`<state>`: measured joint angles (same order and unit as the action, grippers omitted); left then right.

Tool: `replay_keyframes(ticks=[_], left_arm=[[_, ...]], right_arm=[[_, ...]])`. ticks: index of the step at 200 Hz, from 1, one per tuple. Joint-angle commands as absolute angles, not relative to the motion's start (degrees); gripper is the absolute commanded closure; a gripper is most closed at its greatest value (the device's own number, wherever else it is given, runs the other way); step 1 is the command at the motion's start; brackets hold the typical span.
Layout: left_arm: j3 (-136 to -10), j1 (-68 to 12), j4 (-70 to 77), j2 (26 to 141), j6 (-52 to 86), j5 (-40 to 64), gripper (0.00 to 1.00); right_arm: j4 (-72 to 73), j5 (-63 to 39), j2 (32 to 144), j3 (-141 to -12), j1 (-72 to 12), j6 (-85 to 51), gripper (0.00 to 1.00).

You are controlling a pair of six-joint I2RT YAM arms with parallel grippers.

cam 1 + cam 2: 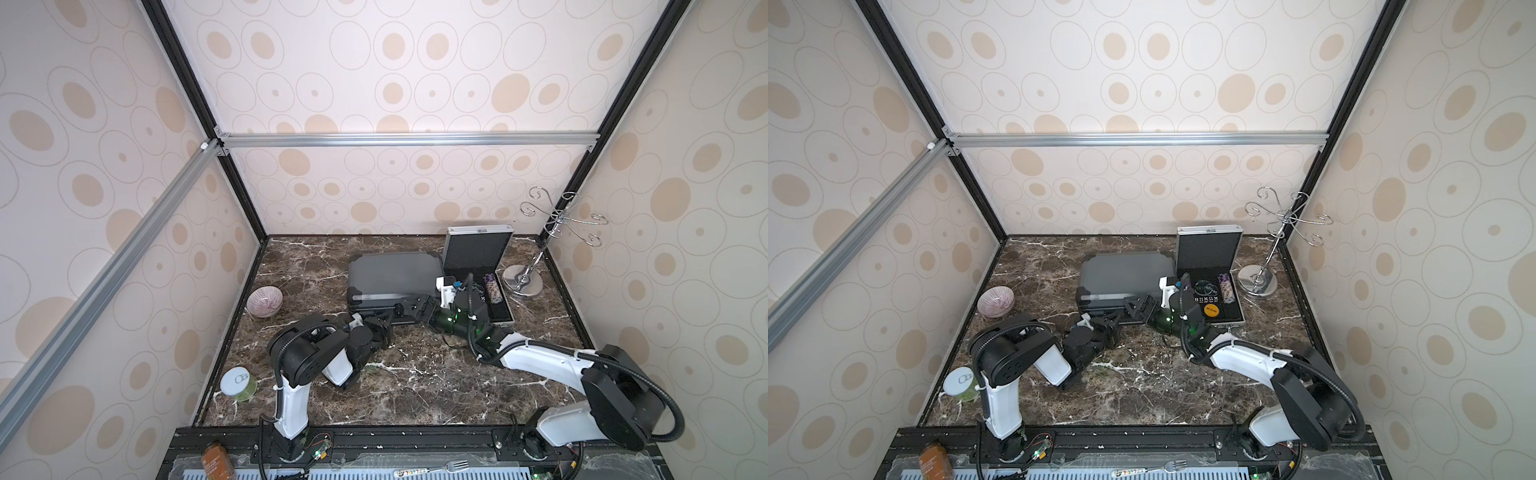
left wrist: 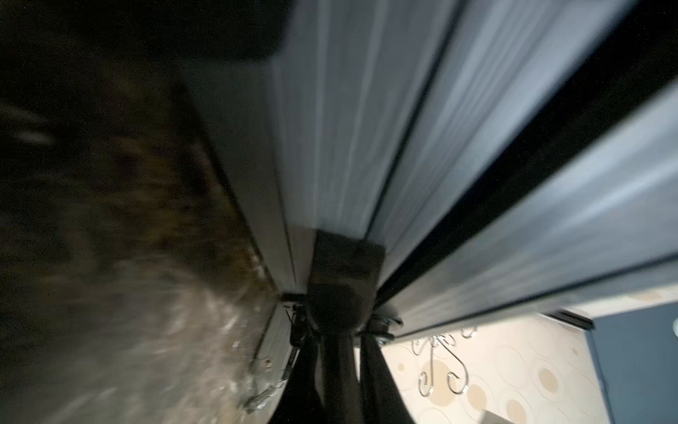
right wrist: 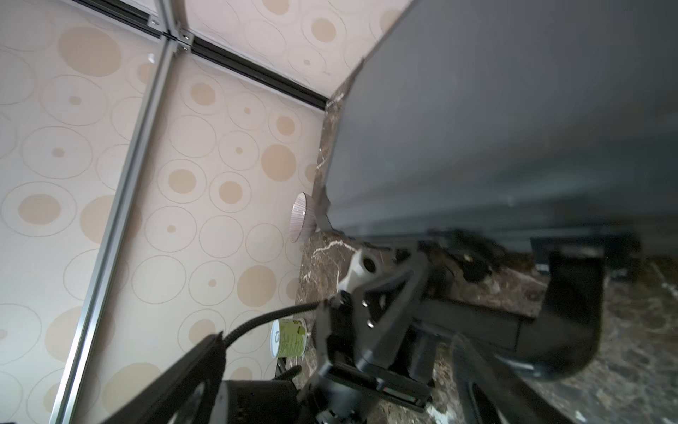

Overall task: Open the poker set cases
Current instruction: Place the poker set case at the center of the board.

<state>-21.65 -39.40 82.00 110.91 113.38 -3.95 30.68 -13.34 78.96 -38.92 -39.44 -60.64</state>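
The larger dark grey poker set case (image 1: 395, 278) lies in the middle of the table with its lid down. To its right the small silver case (image 1: 478, 249) stands open, its lid upright, with chips (image 1: 493, 289) in the black foam. My left gripper (image 1: 390, 316) is shut, its tips against the dark case's front edge. In the left wrist view the dark fingers (image 2: 337, 367) meet at the case's black handle (image 2: 346, 264). My right gripper (image 1: 410, 309) is open at the same front edge, beside the case's black handle (image 3: 572, 312) and touching nothing.
A ribbed pink bowl (image 1: 264, 302) sits at the left wall. A jar with a white lid (image 1: 238, 384) stands front left. A chrome hook stand (image 1: 523, 282) fills the back right corner. A bottle (image 1: 218, 459) and a fork (image 1: 455, 465) lie on the front rail.
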Motion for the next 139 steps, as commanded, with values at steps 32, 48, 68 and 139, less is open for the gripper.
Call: replay_keyframes(ticks=[32,48,68,139], left_arm=[[-20.57,-39.98,105.56,109.45,126.44,-4.22,1.0],[-19.96,-40.14,105.56,109.38,126.25,-4.39,1.0],[-18.94,-40.3,105.53,109.25,126.04,-4.61,0.9],[-17.75,-41.29,105.56,109.78,125.59,-4.39,0.49]], right_arm=[[21.59,-9.56,75.64,-40.9,-39.21,-50.05,0.0],[19.95,-8.98,75.23,-41.13,-39.19,-48.38,0.0],[18.16,-8.05,74.41,-41.13,-39.16,-46.78,0.0],[15.49,-6.41,74.3,-41.56,-39.03,-44.87,0.01]])
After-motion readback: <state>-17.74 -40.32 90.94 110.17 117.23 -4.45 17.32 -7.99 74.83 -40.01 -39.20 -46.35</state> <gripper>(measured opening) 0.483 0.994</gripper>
